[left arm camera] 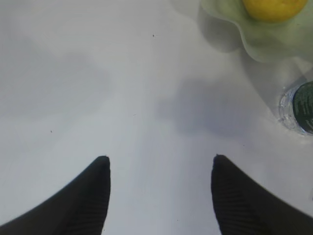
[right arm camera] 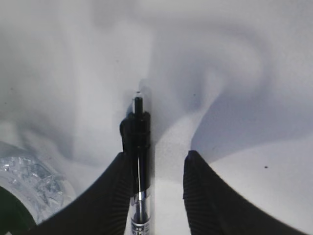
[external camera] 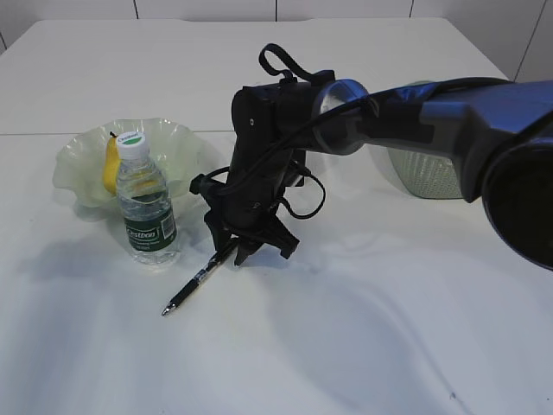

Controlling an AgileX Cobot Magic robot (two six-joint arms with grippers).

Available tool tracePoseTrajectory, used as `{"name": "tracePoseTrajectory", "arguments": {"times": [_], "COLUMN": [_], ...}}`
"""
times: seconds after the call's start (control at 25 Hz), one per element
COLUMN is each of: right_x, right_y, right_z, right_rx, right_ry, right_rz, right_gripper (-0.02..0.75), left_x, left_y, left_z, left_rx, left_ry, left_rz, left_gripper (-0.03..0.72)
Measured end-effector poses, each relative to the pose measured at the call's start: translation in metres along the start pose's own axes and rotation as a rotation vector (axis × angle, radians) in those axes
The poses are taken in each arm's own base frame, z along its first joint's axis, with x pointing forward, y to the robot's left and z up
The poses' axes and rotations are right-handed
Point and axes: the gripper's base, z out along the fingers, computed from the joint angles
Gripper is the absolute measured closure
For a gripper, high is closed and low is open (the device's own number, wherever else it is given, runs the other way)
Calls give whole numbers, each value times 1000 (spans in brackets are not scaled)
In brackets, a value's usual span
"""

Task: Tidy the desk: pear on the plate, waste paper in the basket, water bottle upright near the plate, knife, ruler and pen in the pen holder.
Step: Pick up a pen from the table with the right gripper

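Note:
A black pen (external camera: 194,284) lies on the white table, its clicker end between the fingers of my right gripper (external camera: 259,251). In the right wrist view the pen (right arm camera: 138,132) rests against the left finger, with a gap to the other; the right gripper (right arm camera: 158,154) is open. The yellow pear (external camera: 111,164) sits in the wavy green plate (external camera: 181,147). The water bottle (external camera: 147,207) stands upright in front of the plate. My left gripper (left arm camera: 160,157) is open over bare table. Waste paper, knife, ruler and pen holder are out of view.
The sage-green basket (external camera: 423,177) stands at the back right, partly behind the right arm. The left wrist view catches the plate (left arm camera: 264,41) with the pear (left arm camera: 274,7) at the top right and the bottle (left arm camera: 299,107) at the right edge.

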Motion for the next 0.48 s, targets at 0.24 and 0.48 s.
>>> {"name": "tracePoseTrajectory", "arguments": {"times": [0.24, 0.48], "right_x": [0, -3], "right_y": [1, 7], "right_z": [0, 0], "right_rx": [-6, -29], "right_ry": [-3, -12], "right_rz": [1, 4], "right_gripper": [467, 467], "left_x": [0, 0], "left_y": [0, 0], "left_z": [0, 0], "left_rx": [0, 0], "left_ry": [0, 0], "left_rz": [0, 0], "left_gripper": [232, 232]}}
